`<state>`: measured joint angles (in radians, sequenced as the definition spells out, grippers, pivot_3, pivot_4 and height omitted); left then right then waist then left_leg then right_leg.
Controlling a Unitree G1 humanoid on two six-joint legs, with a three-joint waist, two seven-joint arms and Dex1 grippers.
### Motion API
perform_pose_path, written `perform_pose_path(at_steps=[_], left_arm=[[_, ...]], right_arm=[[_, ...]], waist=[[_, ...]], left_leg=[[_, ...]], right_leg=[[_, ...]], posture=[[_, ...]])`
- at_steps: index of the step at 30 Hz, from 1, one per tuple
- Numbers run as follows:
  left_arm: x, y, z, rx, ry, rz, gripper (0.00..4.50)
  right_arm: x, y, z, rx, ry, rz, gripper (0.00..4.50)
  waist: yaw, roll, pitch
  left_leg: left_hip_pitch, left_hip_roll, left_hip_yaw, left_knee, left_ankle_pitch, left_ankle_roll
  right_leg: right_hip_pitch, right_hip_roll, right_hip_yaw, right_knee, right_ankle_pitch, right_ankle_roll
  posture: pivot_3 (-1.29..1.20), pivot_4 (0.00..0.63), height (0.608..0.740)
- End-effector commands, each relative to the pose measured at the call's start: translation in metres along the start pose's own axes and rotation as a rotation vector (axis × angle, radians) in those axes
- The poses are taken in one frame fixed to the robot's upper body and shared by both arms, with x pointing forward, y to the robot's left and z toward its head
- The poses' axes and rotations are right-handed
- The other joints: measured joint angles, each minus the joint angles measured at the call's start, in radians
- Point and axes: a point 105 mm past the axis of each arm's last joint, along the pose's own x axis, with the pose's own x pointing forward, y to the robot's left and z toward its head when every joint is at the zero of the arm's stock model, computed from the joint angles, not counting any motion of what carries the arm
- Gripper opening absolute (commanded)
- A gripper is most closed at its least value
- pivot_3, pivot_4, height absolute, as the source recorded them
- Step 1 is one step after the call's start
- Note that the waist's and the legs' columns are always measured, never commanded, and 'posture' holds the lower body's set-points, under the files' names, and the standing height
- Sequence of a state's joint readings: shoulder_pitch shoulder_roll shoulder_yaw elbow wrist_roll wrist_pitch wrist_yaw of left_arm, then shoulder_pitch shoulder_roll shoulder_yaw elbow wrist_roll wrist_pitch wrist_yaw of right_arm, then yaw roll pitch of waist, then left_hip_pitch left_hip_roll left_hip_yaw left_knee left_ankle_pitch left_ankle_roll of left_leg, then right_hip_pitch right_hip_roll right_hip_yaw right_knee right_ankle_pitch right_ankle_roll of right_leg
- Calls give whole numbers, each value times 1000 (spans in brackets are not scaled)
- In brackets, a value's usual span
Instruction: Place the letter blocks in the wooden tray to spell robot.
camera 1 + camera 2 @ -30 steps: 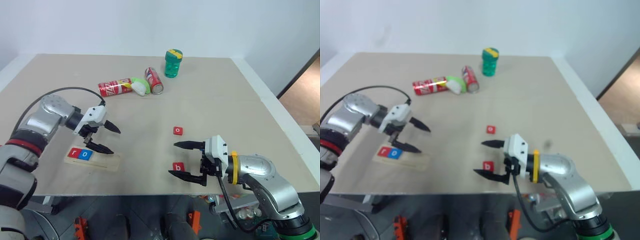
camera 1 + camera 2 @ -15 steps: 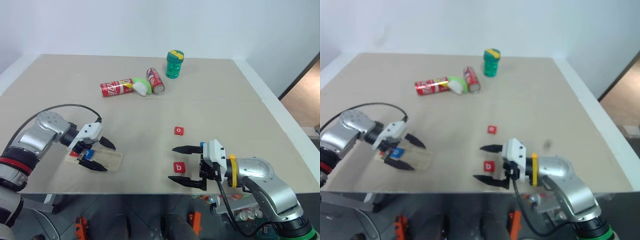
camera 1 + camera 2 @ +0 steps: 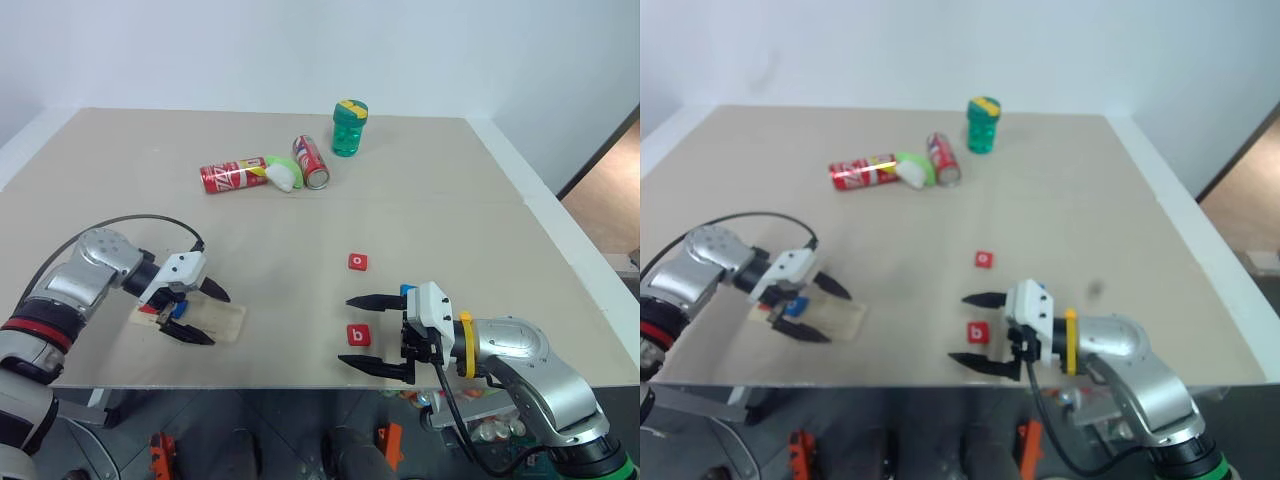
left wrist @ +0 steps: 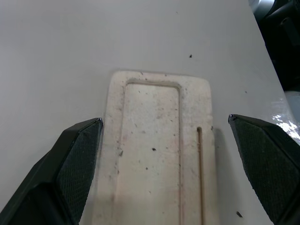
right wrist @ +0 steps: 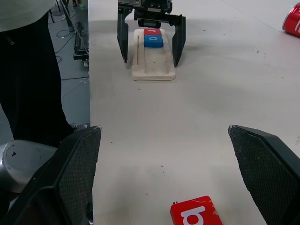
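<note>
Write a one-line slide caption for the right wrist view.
Open right claw over the red b block; beyond, the open left claw straddles the tray.

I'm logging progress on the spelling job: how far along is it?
Done: red r and blue o sit in the wooden tray. In hand: nothing; left gripper straddles the tray, open. Left: red b between the open right gripper's fingers, red o, partly hidden blue block.

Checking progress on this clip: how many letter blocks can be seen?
5: a red block and blue block in the wooden tray, red o, red b and a partly hidden blue block on the table.
</note>
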<state>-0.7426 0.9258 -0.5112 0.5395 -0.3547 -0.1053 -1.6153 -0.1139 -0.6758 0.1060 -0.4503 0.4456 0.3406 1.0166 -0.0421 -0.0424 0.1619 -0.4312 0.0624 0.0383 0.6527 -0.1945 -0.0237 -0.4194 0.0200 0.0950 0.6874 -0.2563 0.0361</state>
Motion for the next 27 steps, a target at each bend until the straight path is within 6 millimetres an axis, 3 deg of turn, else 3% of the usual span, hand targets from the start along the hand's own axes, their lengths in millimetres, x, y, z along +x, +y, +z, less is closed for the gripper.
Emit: perform_pose_path(at_steps=[1, 27], left_arm=[[-8, 1, -2, 8, 2, 35, 4458], [-3, -1, -27, 17, 35, 63, 4458]], right_arm=[[-1, 1, 9, -42, -17, 1, 4500], [-2, 3, 9, -42, -9, 6, 4500]], waist=[[0, 0, 0], [-2, 0, 0]], left_leg=[[0, 0, 0, 0, 0, 0], [3, 1, 1, 0, 1, 1]], right_leg=[[0, 0, 0, 0, 0, 0], [2, 0, 1, 0, 0, -4]], posture=[[0, 150, 740], [0, 150, 740]])
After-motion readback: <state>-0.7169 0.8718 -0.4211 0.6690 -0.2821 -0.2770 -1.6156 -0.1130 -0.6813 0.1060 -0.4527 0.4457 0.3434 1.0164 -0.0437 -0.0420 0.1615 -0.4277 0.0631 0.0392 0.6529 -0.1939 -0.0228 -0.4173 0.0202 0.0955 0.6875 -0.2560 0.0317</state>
